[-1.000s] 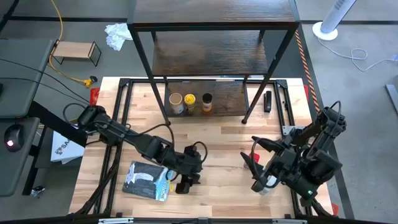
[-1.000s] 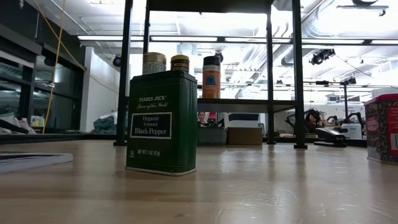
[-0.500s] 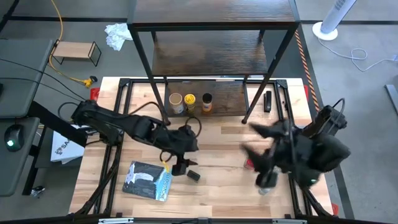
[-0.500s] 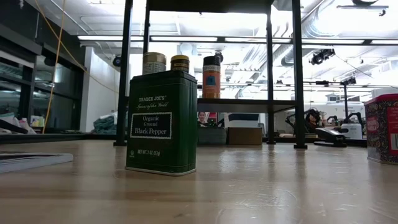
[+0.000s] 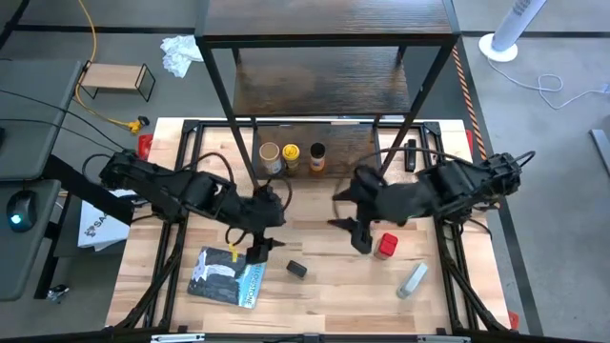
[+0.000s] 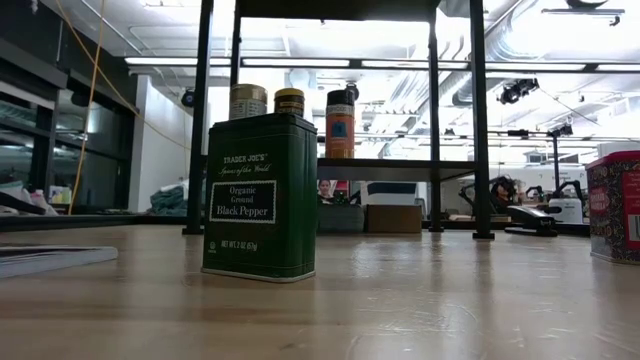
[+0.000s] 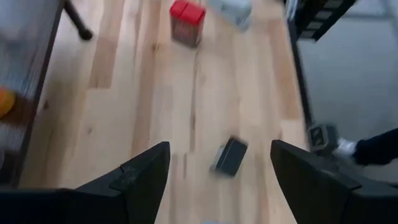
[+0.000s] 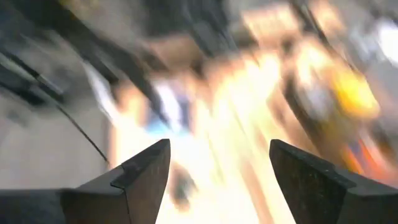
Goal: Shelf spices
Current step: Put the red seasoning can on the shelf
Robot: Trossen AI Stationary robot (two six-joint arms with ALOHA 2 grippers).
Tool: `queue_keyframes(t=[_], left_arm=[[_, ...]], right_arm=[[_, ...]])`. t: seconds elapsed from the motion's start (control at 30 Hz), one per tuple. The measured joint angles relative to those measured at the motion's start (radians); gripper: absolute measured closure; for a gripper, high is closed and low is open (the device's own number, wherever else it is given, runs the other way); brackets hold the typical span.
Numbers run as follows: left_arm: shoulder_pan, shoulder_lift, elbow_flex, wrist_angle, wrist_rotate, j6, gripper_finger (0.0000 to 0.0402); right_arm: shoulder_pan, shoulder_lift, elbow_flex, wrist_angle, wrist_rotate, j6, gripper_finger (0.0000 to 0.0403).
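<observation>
The right wrist view is smeared into streaks; only the right arm's own two dark fingers (image 8: pixel 140 177) read, set apart with nothing between them. The low view shows neither arm: a green Trader Joe's black pepper tin (image 6: pixel 261 196) fills its near ground, and the red spice container (image 6: pixel 614 205) is cut off at the edge.

From above, that tin is a small dark block (image 5: pixel 296 270) on the desk (image 5: pixel 324 305), the red one standing well to its right beside the grey-white tube (image 5: pixel 413 279). Three jars — tan-lidded (image 5: pixel 271 153), yellow-lidded (image 5: pixel 291 152), brown (image 5: pixel 317 155) — stand on the shelf's (image 5: pixel 329 90) lowest board.

The left end effector (image 5: pixel 255 252) hovers over the flat blue-grey packet (image 5: pixel 226 276), fingers apart and empty; its wrist view looks down on the tin.

A second ago the left end effector sat at the tin; the right end effector (image 5: pixel 358 233) has swung from over the red container toward the middle, just left of the red container.
</observation>
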Motion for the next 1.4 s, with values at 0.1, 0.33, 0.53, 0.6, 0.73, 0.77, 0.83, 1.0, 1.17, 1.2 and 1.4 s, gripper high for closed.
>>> queue_keyframes(t=[0.1,0.33,0.53,0.6,0.73,0.77,0.83,1.0,1.17,1.2,1.4], left_arm=[[-0.046,-0.002,-0.013,-0.060,-0.063,-0.008,0.0126],[-0.131,-0.030,-0.192,0.006,-0.116,-0.123,0.0126],[-0.182,-0.173,-0.455,0.224,-0.125,-0.287,0.0126],[-0.187,-0.242,-0.532,0.249,-0.161,-0.333,0.0126],[-0.171,-0.399,-0.666,0.257,-0.262,-0.406,0.0126],[-0.162,-0.437,-0.695,0.258,-0.279,-0.424,0.0126],[-0.145,-0.506,-0.749,0.261,-0.301,-0.459,0.0126],[-0.122,-0.618,-0.841,0.278,-0.318,-0.508,0.0126],[-0.124,-0.647,-0.892,0.291,-0.316,-0.531,0.0126],[-0.124,-0.646,-0.895,0.290,-0.310,-0.534,0.0126],[-0.124,-0.638,-0.895,0.323,-0.288,-0.508,0.0126]], right_arm=[[0.002,0.001,-0.059,-0.320,0.003,0.189,0.0133],[0.086,-0.012,-0.300,-0.550,-0.042,0.579,0.0133],[0.119,-0.015,-0.479,-0.528,-0.165,0.844,0.0133],[0.126,-0.017,-0.513,-0.534,-0.182,0.938,0.0133],[0.132,-0.018,-0.543,-0.562,-0.202,1.128,0.0133],[0.132,-0.018,-0.547,-0.576,-0.202,1.183,0.0133],[0.132,-0.019,-0.558,-0.591,-0.202,1.301,0.0133],[0.134,-0.018,-0.615,-0.586,-0.226,1.608,0.0133],[0.145,-0.016,-0.708,-0.586,-0.308,1.824,0.0133],[0.141,-0.016,-0.721,-0.581,-0.331,1.832,0.0133],[0.123,-0.006,-0.826,-0.357,-0.357,1.844,0.0133]])
